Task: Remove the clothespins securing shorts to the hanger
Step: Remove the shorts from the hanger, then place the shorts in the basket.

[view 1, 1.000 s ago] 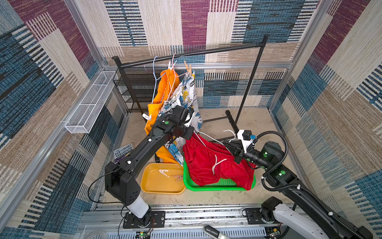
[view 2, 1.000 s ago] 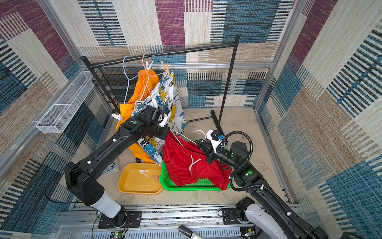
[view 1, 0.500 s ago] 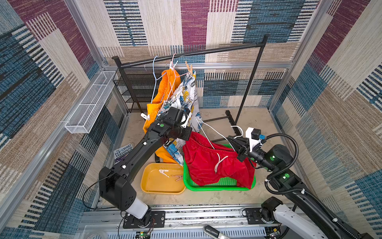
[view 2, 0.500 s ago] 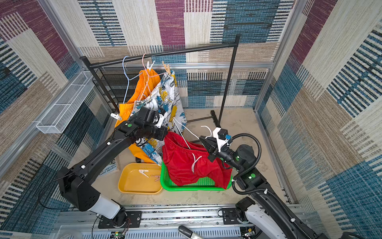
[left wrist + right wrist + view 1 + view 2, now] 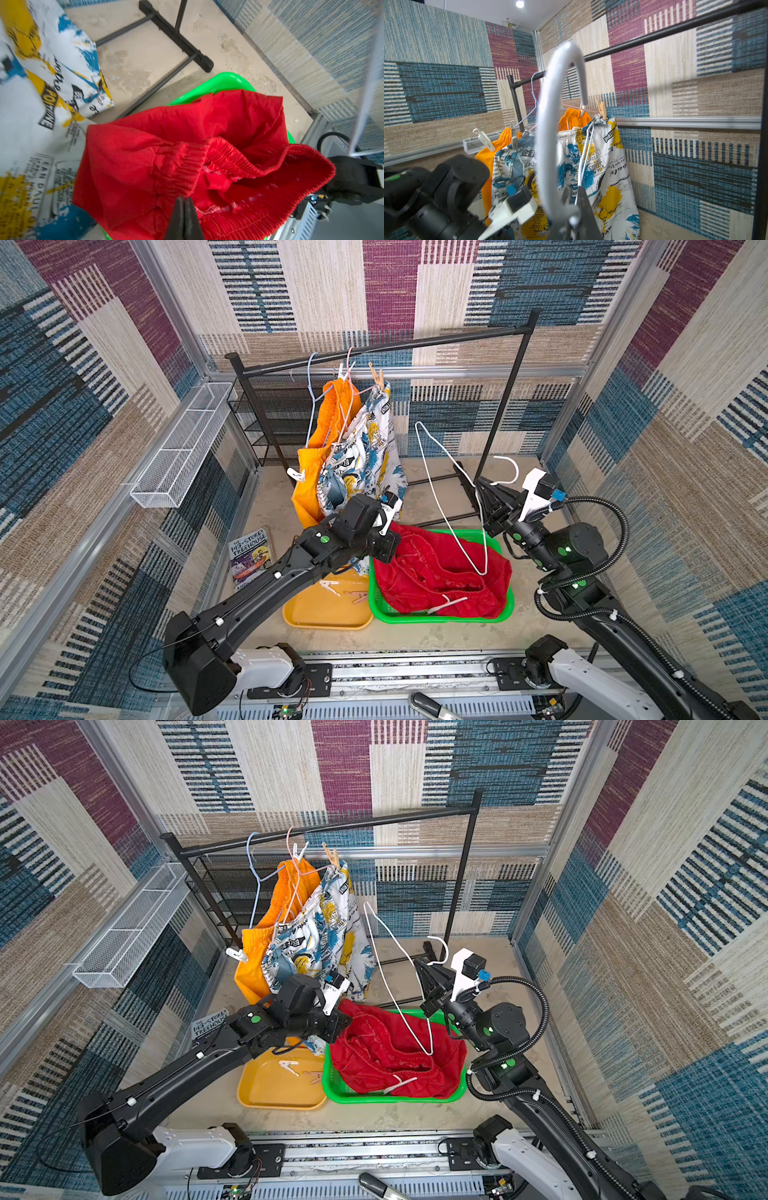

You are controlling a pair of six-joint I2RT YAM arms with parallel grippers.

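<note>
Clothespins [image 5: 601,109] here look light and rigid: small spring levers that should open only when squeezed at the free tail ends, never at the biting end. Several grip garments hanging from the black rail [image 5: 436,341]. A tan clothespin [image 5: 377,375] stands upright on the waistband of the printed shorts [image 5: 365,456]. A white clothespin [image 5: 341,369] sits near it above the orange shorts [image 5: 332,414], and a lower white clothespin [image 5: 297,475] juts from the orange pair's hanging side. Two more lie loose in the yellow tray [image 5: 320,614].

The red shorts [image 5: 436,568] are heaped, soft and limp, in the green basket [image 5: 415,619]. The left claw [image 5: 184,200] is pressed together just over that red cloth, with nothing visible between its tips. The right claw [image 5: 484,489] pinches the neck of a bare white wire hanger [image 5: 548,124], hook upward.

Hanging cloth will likely swing under a push, and smooth plastic may slip, so a square squeeze on the tails seems wisest.
</note>
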